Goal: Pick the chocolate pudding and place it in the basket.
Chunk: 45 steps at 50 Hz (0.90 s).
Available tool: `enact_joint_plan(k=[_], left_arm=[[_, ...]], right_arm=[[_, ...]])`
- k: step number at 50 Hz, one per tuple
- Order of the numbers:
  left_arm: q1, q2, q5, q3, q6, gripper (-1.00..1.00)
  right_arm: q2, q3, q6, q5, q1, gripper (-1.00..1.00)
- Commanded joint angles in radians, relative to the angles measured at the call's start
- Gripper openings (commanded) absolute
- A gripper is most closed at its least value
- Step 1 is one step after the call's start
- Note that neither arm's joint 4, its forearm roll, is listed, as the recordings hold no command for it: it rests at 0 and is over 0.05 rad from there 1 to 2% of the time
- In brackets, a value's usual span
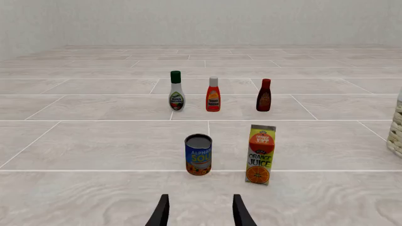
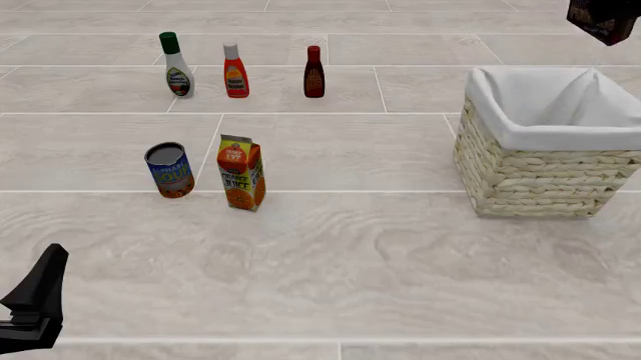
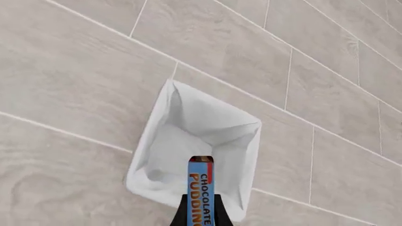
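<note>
At the left edge of the front view the left gripper sits low over the counter, idle; its wrist view shows the jaws spread apart with nothing between them. Ahead of it stand a blue-labelled can and, just beside that, an orange juice carton, with three bottles in a row further back: a green-capped one, a red one and a dark one. None of these needs touching. Further right is the basket, its white liner folded over the rim. High above its far right corner hangs the right gripper, only partly in the front frame. From its wrist view the jaws are closed on the chocolate pudding, blue face showing, and the basket opening lies almost directly below.

The step in hand looks like the placing. To do it well, I would centre the carton over the liner's hollow and not its near rim, lower until it is inside the walls, then spread the jaws and lift straight up so the cloth is not snagged
</note>
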<state>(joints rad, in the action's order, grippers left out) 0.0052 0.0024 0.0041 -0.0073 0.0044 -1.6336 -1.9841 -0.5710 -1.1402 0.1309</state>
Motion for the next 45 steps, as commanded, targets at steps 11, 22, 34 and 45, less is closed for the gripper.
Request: enact_joint_plan(k=[11,22,34,45], left_arm=[[0.0,0.0,-0.001,0.001,0.0,1.0],[0.0,0.0,-0.001,0.001,0.0,1.0],[0.0,0.0,-0.001,0.001,0.0,1.0],[0.0,0.0,-0.001,0.001,0.0,1.0]], right_arm=[[-0.166,-0.184,-0.05,-0.079,0.035,-1.0],[-0.244,-0.253,-0.042,-0.08,0.024,-1.0],[-0.31,-0.313,-0.05,-0.079,0.027,-1.0],[-0.359,-0.354,-0.042,-0.079,0.022,-1.0]])
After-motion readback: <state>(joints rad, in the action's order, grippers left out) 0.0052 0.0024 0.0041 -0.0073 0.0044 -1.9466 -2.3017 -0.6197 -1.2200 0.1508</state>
